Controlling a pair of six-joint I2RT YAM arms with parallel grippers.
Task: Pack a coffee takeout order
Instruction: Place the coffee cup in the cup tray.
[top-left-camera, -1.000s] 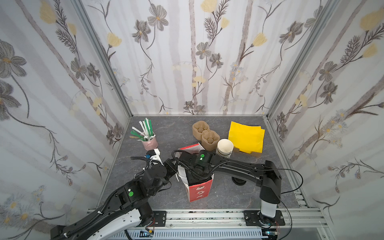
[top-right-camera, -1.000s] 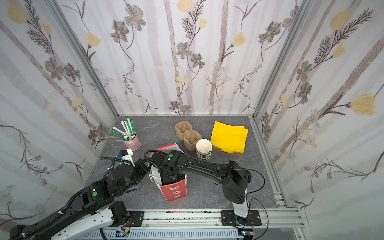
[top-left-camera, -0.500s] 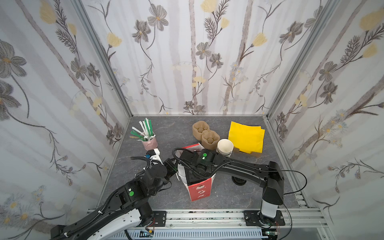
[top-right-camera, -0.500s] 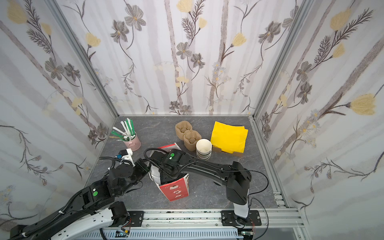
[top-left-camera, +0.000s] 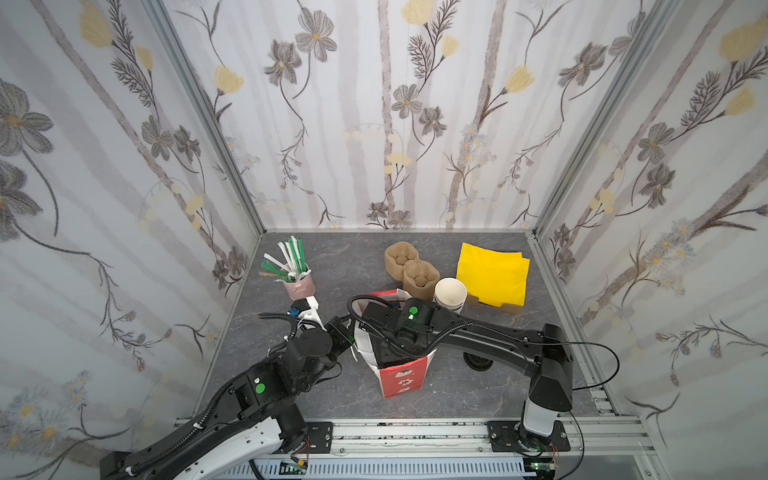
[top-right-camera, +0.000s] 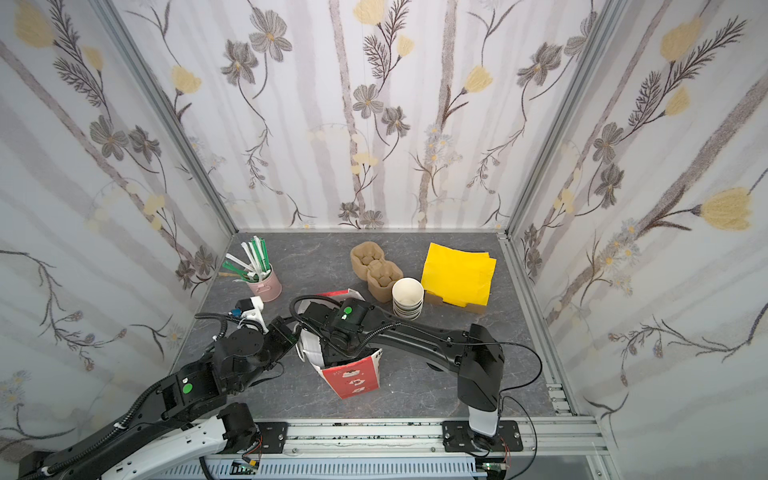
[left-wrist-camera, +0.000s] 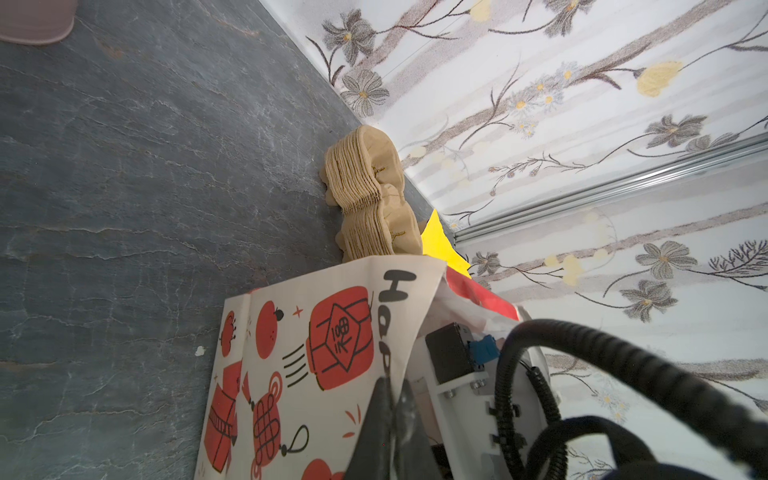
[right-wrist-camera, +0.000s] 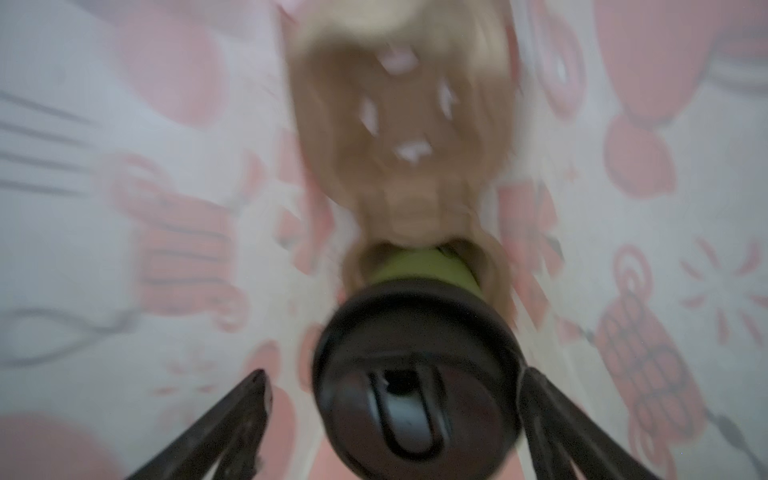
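Observation:
A red-and-white paper bag stands open near the table's front. My left gripper is shut on the bag's rim and pinches the paper. My right gripper reaches down inside the bag, so both top views hide its fingers. Between its open fingers stands the cup, its round black lid facing the camera. One fingertip is clear of the lid. The cup sits in a brown cup carrier on the bag's floor. Yellow napkins lie at the back right. Green and white straws stand in a pink pot.
A stack of lidless cups and a pile of brown carriers stand just behind the bag. A loose black lid lies under my right arm. The pink pot is close to my left wrist. Walls close in three sides.
My right gripper's jaws have spread apart around the lidded cup inside the bag. The bag has shifted slightly. My left gripper keeps its pinch on the rim.

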